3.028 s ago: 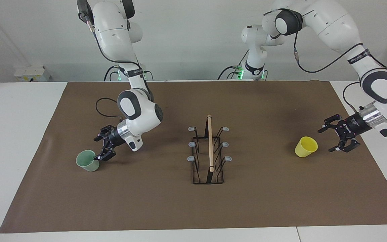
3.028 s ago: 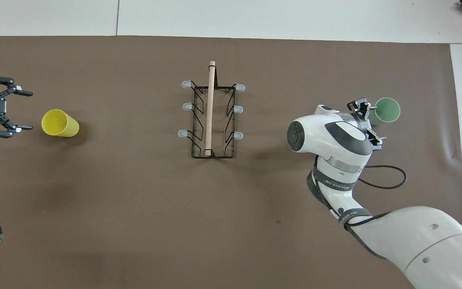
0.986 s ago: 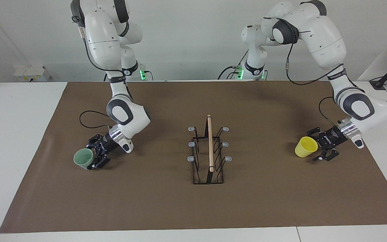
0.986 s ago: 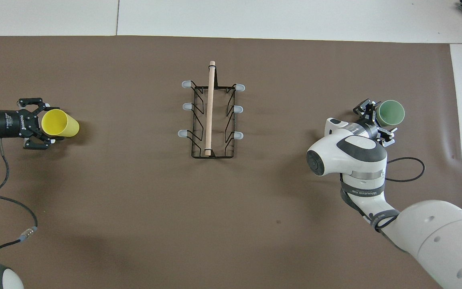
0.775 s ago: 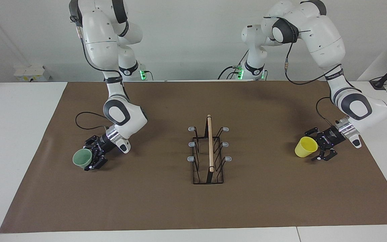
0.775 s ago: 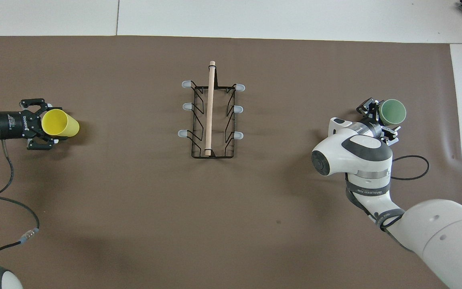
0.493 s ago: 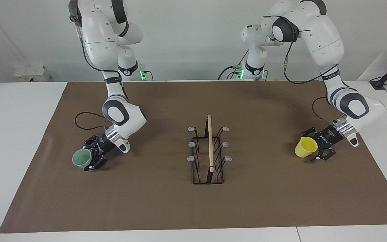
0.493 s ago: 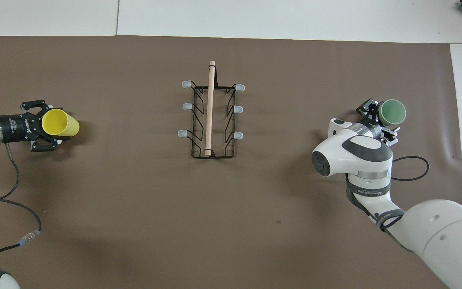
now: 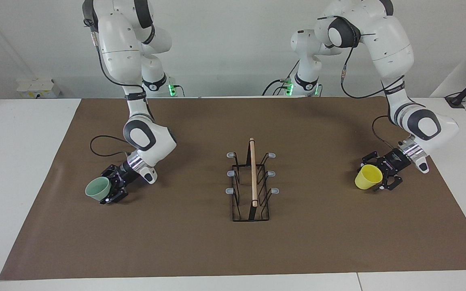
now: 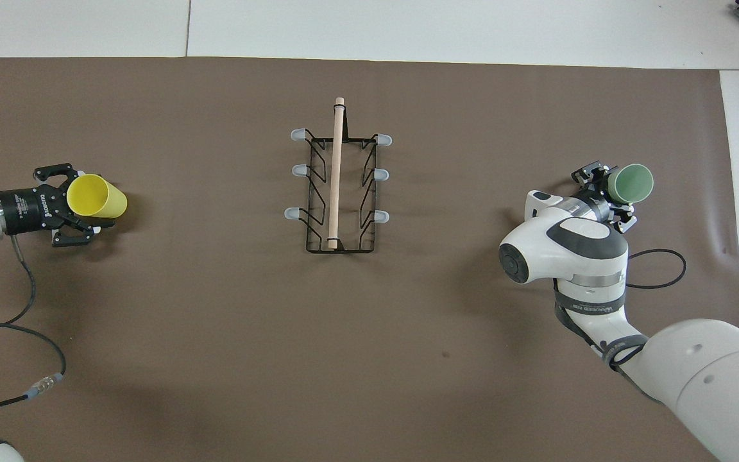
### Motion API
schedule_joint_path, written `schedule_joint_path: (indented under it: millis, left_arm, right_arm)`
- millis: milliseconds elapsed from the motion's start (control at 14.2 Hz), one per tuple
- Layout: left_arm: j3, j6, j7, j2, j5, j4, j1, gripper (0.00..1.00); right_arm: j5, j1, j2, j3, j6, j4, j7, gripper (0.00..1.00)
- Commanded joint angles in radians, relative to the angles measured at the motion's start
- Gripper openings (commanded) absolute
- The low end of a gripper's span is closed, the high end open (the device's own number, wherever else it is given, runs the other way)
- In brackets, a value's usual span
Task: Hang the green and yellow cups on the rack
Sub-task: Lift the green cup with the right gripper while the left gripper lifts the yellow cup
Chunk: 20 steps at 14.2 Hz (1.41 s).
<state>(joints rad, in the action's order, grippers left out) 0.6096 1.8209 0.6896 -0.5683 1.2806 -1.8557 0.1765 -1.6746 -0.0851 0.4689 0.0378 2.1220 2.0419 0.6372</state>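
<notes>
Wire rack (image 9: 251, 186), black with a pale wooden rod and six grey-tipped prongs, stands mid-mat. Right gripper (image 9: 109, 192) pinches the tapered mint green cup (image 9: 98, 189), standing on the brown mat (image 9: 200, 242). Left gripper (image 9: 380, 174) is open around the smooth yellow cup (image 9: 368, 177), lying toward the left arm's end.

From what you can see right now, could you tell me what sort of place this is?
Probably a robotics lab: two white Franka arms work at a white table under a brown mat, before a bare wall, cables trailing.
</notes>
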Motion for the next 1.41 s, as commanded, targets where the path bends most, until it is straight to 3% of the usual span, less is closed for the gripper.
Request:
schedule_joint_path:
  millis: [0, 141, 634, 1056, 1338]
  left_arm:
    - [-0.001, 0.041, -0.019, 0.034, 0.028, -0.049, 0.02, 1.0]
    - [-0.001, 0.058, -0.019, 0.033, 0.029, -0.051, 0.026, 1.0]
    - [-0.014, 0.072, -0.025, 0.019, 0.101, -0.062, 0.011, 1.0]
    - [-0.014, 0.011, -0.111, 0.033, 0.149, -0.109, 0.009, 1.0]
    - [-0.013, 0.005, -0.127, 0.044, 0.151, -0.108, 0.009, 0.95]
  right_arm:
    - [-0.031, 0.008, -0.006, 0.004, 0.019, 0.009, -0.017, 0.31]
    - [-0.022, 0.01, -0.018, 0.005, 0.024, 0.009, -0.016, 0.31]
    - [0.264, 0.062, -0.121, 0.008, 0.173, 0.003, 0.125, 0.32]
    - [0.79, 0.038, -0.256, 0.017, 0.15, -0.018, 0.324, 0.32]
    - [1.02, 0.05, -0.3, 0.019, 0.157, -0.02, 0.355, 0.32]
